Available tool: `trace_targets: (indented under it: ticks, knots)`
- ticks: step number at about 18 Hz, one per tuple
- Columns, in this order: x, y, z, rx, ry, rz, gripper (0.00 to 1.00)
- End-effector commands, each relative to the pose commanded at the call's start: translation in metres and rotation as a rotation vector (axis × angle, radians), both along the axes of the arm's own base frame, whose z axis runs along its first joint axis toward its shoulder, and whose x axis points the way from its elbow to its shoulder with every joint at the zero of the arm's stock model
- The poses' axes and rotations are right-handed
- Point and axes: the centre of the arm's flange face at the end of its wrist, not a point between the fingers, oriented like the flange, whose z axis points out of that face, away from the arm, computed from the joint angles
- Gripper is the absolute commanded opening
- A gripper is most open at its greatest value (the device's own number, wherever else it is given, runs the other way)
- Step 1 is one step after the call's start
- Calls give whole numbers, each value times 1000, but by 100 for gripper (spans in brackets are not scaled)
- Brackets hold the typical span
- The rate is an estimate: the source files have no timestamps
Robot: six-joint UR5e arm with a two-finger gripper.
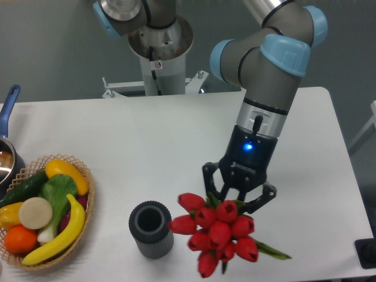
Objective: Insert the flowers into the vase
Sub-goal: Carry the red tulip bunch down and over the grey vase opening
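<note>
Red tulip bunch (218, 234) nearest camera, blooms forward, stems toward the hand (238, 197), just right of the grey ribbed vase (151, 229), apparently lined up to swing over its opening. Hand looks closed on the stems, but blooms hide the contact. Vase upright on white bench (147, 141). Wicker basket (88, 202) of fake produce cut off left; a blue-handled pot (7, 126) is cropped.

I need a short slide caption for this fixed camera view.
End effector holds red tulips beside the grey vase; fruit basket at left.
</note>
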Motion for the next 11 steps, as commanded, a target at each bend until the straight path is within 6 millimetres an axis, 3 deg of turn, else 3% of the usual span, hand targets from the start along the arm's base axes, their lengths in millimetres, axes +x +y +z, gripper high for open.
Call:
trace_targets:
  ticks: [11]
  knots:
    - [28, 16, 25, 140, -34, -129, 8]
